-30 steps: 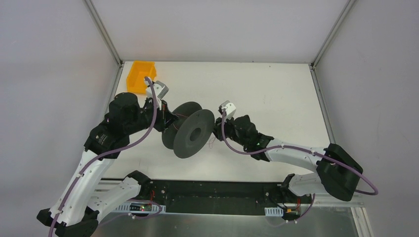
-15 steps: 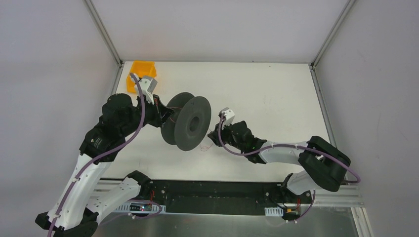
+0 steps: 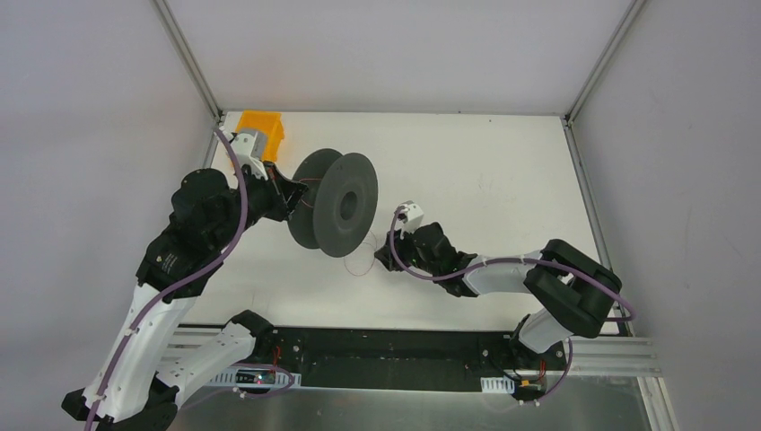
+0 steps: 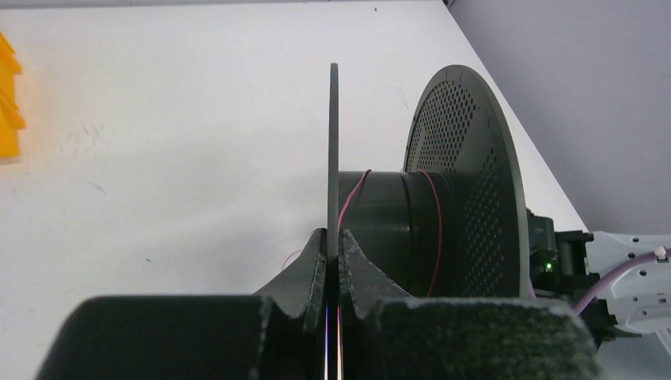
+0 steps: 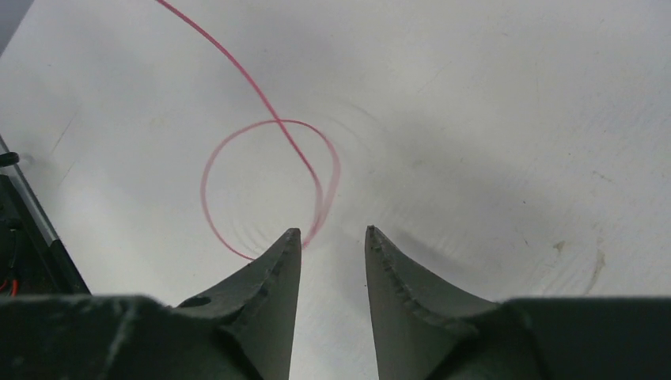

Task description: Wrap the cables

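A dark grey spool (image 3: 334, 204) is held up off the white table. My left gripper (image 3: 285, 193) is shut on its near flange (image 4: 333, 150). The thin reddish wire (image 4: 437, 229) runs round the spool's core with a turn or two. From the spool it hangs down to a loose loop on the table (image 3: 359, 265). In the right wrist view the loop (image 5: 265, 178) lies just ahead of my right gripper (image 5: 332, 231), which is open and empty, low over the table; its left fingertip (image 5: 291, 237) is at the loop's edge. My right gripper (image 3: 388, 254) sits right of the spool.
An orange bin (image 3: 260, 126) stands at the table's back left corner, close behind the left wrist. The metal frame posts (image 3: 187, 56) rise at both back corners. The black rail (image 3: 386, 346) runs along the near edge.
My left arm has lifted and swung the spool back and to the left. My right gripper has moved down toward the wire loop on the table.
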You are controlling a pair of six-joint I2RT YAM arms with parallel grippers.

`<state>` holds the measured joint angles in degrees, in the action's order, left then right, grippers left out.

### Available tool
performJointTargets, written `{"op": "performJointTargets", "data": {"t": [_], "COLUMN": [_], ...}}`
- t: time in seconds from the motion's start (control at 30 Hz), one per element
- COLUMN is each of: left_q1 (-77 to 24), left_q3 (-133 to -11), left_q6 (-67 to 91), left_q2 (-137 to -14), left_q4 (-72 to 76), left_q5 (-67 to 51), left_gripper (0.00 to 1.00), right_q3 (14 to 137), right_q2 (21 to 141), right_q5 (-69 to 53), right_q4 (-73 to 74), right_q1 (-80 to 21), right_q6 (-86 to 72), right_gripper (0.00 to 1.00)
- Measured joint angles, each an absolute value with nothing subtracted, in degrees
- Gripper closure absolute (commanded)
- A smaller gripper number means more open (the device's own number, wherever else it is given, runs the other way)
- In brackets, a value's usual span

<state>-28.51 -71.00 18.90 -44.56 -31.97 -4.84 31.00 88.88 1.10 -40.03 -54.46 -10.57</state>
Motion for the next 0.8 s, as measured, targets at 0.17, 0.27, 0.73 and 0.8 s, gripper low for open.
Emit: {"op": "performJointTargets", "data": {"t": [0.17, 0.27, 0.73, 0.8], "left_q1": [-28.5, -28.5, -28.5, -28.5], "left_q3": [-73.1, -73.8, -73.9, -73.9], "left_q6": [18.9, 18.9, 21.1, 22.0], "left_q2": [-44.6, -44.8, -44.9, -44.9], "left_q4": [-31.9, -31.7, -30.6, -30.3], "left_q5": [-3.4, -2.9, -2.7, -2.7], "left_gripper": [1.0, 1.0, 1.0, 1.0], "right_q3": [31.9, 32.1, 23.9, 24.6], "right_q2": [88.9, 89.2, 91.5, 92.2], "right_q5": [2.9, 3.2, -3.1, -3.1], "right_q4": [-36.9, -36.6, -68.4, -71.0], "right_q1": [-54.4, -54.2, -53.6, -53.4], "right_q6": [-10.7, -10.9, -5.2, -4.1], "right_gripper": [0.71, 0.69, 0.4, 0.37]}}
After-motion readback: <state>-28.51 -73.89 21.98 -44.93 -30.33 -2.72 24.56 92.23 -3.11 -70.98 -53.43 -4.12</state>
